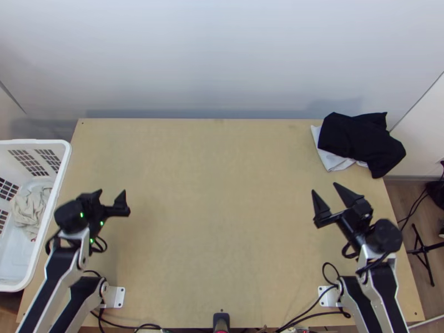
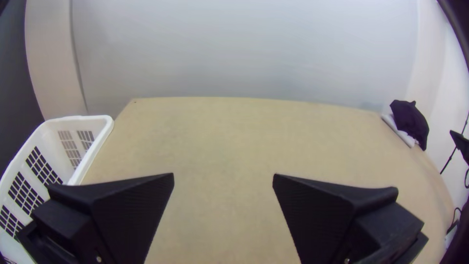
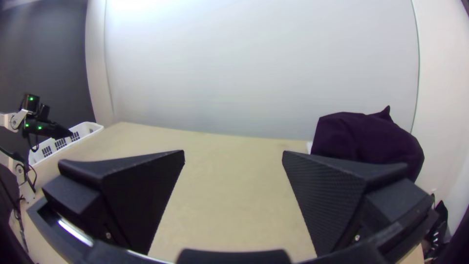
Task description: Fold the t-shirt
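The counter (image 1: 222,211) is pale wood with a smooth, plain top, and a whitish wall (image 1: 222,55) rises behind its far edge. Off to the right there is a wooden floor (image 1: 408,191) with a black stand (image 1: 424,252) on it. At the left side sits a white basket (image 1: 69,150) (the plastic sort, with slotted walls), and a beige cloth (image 1: 30,208) lies bunched inside.

A black cloth (image 1: 361,139) lies at the counter's far right corner, loosely heaped on a white cloth (image 1: 330,158); which of the cloths is the t-shirt, I cannot tell. The black one's long axis runs aslant, from the far edge toward the near right, and its near end pokes out past the right edge (a small corner juts off toward the far right, too). The white one shows along its left and near sides.

The left tool (image 1: 111,192) is over the counter's left part, open, its two fingers wide apart. The right tool (image 1: 324,187) is open as well (about as wide), over the right part, nearer the arms' bases than the black cloth.
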Motion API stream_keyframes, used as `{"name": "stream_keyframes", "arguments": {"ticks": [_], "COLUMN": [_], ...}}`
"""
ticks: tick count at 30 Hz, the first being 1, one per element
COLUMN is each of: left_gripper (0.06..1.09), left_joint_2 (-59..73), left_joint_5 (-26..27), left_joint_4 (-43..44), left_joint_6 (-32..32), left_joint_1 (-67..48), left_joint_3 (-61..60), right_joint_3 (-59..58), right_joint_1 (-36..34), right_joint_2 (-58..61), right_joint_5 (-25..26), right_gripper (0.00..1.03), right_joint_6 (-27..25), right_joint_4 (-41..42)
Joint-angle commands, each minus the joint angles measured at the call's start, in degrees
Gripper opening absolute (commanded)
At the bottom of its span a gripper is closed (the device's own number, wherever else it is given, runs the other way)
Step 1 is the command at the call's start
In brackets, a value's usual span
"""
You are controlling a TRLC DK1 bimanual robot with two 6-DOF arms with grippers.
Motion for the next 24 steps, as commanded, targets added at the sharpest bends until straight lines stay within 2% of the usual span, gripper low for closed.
{"name": "stream_keyframes", "arguments": {"ticks": [1, 4, 6, 8, 9, 11, 13, 24], "left_gripper": [1.04, 1.04, 1.04, 1.04, 1.04, 1.04, 1.04, 1.04], "left_joint_2": [-12.9, -27.8, -39.5, -38.9, -39.1, -38.7, -38.9, -39.0], "left_joint_5": [0.1, 0.2, 0.2, 0.2, 0.2, 0.2, 0.2, 0.1], "left_joint_4": [9.4, 8.7, 2.0, 3.5, 3.3, 2.5, 2.3, 2.3], "left_joint_6": [1.6, 1.5, 1.6, 1.6, 1.5, 1.5, 0.7, 0.7], "left_joint_1": [1.0, 2.4, 1.8, 2.5, 3.0, 2.3, 1.8, 2.6], "left_joint_3": [-14.5, -19.1, -20.5, -20.5, -20.6, -20.5, -20.5, -20.5], "right_joint_3": [-9.3, -11.9, -13.7, -13.7, -13.7, -13.6, -13.6, -13.6], "right_joint_1": [8.0, 7.9, 7.4, 6.3, 5.9, 5.8, 5.6, 5.7], "right_joint_2": [-5.6, -9.0, -14.8, -22.7, -26.9, -26.2, -24.1, -26.8], "right_joint_5": [6.5, 7.9, 9.5, 10.7, 10.8, 10.8, 10.8, 11.6], "right_gripper": [0.93, 0.93, 0.93, 0.94, 1.0, 0.99, 0.99, 0.99], "right_joint_6": [-0.4, -0.9, -0.9, -1.0, -1.2, -2.8, -5.0, -5.0], "right_joint_4": [9.5, 9.4, 6.1, -1.9, -5.0, -6.9, -6.9, -7.0]}}
